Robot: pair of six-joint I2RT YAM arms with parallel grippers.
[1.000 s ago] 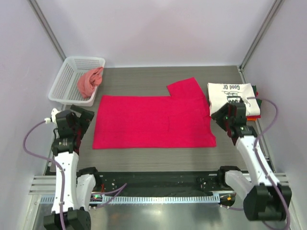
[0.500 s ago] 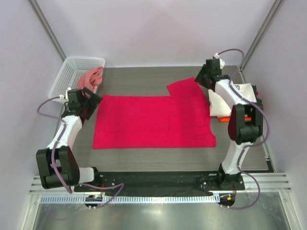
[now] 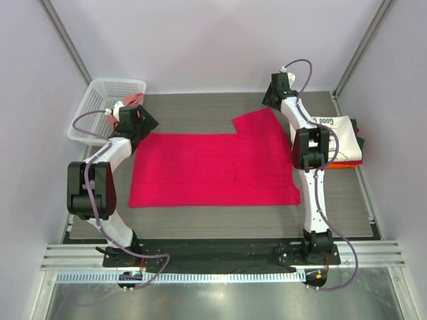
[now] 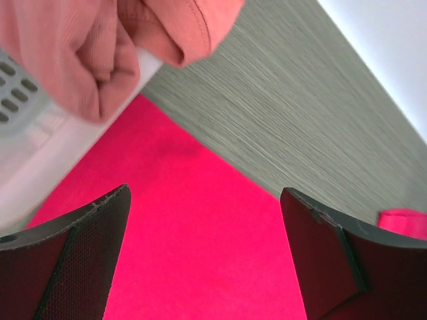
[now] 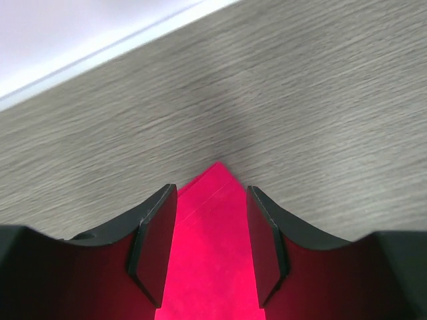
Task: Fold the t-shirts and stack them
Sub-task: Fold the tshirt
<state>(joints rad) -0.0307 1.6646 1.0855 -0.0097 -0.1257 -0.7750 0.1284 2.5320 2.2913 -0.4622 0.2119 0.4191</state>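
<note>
You see the basket [image 3: 85, 119] at the desk's [image 3: 200, 107] far-left corner holding an orange t-shirt [image 4: 73, 47], draped over its rim. Crimson t-shirt [image 3: 213, 167] flat mid-desk. Left tool [image 4: 205, 193] spread wide above its far-left corner; right tool [image 5: 211, 193] narrower, empty, straddling its far-right tip.

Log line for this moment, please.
left gripper: open, at red t-shirt far-left corner | right gripper: open, astride far-right corner | white t-shirt: folded, far right
</note>
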